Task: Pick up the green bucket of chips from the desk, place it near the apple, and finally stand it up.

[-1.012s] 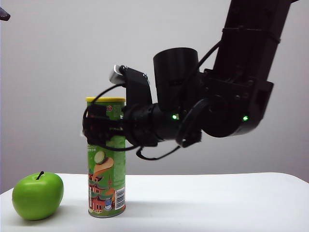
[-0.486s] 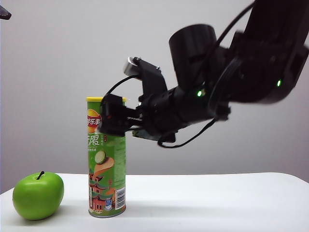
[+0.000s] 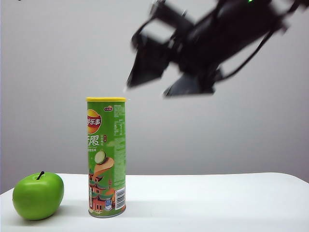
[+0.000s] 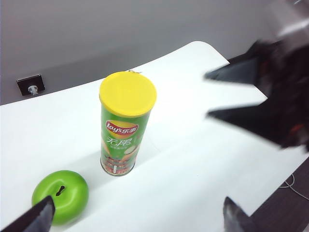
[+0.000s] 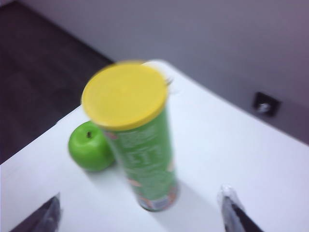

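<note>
Right claw [image 3: 145, 65]: jaws spread wide, nothing between them, raised high above the table [image 3: 217, 203] and up to the right of the chip can; blurred in the exterior view. In its own wrist view both fingertips [image 5: 48, 215] show at the frame edge with the can lying between and beyond them, well clear.

Left claw [image 4: 137, 220]: jaws spread, holding nothing; only the two dark tips show in its wrist view. It hangs over the near side of the table and looks down on the can and fruit; it is not seen in the exterior view.

Green bucket of chips [image 3: 106, 157]: standing upright on the table, yellow lid uppermost, long axis vertical, base flat on the surface. No claw touches it.

Apple [image 3: 37, 195]: on the table just left of the can, close but apart, stem up.

Relation of note: the can lies below and to the left of the right claw, which appears the nearer of the two arms.

Status, as a judgement: can placed beside the apple and stood up, so the task looks finished; any further move needs only a clear path away from the lid.
</note>
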You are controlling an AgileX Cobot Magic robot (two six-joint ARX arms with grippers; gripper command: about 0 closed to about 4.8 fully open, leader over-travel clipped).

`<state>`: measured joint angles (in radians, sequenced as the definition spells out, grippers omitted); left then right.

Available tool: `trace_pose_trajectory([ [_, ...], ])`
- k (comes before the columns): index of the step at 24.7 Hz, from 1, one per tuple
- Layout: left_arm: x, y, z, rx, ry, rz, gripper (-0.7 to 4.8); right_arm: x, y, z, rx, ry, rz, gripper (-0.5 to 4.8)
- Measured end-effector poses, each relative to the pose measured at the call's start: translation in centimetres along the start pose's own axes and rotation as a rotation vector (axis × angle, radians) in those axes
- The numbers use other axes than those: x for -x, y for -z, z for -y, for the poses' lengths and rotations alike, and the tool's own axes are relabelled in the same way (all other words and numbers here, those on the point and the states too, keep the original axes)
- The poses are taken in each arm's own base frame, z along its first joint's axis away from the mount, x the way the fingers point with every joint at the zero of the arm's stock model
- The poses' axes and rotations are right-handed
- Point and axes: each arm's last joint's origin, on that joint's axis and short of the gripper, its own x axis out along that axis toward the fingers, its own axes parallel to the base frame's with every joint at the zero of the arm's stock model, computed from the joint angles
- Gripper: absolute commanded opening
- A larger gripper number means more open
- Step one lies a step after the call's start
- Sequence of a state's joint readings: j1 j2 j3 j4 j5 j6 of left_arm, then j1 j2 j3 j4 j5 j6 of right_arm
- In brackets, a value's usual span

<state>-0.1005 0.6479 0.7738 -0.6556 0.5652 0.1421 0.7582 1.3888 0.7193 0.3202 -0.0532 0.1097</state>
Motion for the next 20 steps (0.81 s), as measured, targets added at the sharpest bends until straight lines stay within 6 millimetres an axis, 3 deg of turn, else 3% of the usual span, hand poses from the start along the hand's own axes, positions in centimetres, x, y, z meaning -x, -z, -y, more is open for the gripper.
trace_pose_trajectory([
  [4,0.6,0.0,0.4,-0.017,-0.005,0.028,4.79,4.2,-2.0,0.9,-0.029,0.100,0.013,2.27],
  [9,1.6,0.3,1.1,-0.031,-0.018,0.048,4.79,9.2,-3.4,2.4,-0.077,0.193,0.049,1.08],
  [16,3.8,1.1,2.1,-0.060,-0.167,0.098,4.79,16.9,-4.5,3.3,-0.085,0.351,0.227,0.38],
  [20,5.0,2.0,3.0,-0.069,-0.191,0.191,4.24,19.3,-3.3,3.2,-0.058,0.423,0.301,0.23],
])
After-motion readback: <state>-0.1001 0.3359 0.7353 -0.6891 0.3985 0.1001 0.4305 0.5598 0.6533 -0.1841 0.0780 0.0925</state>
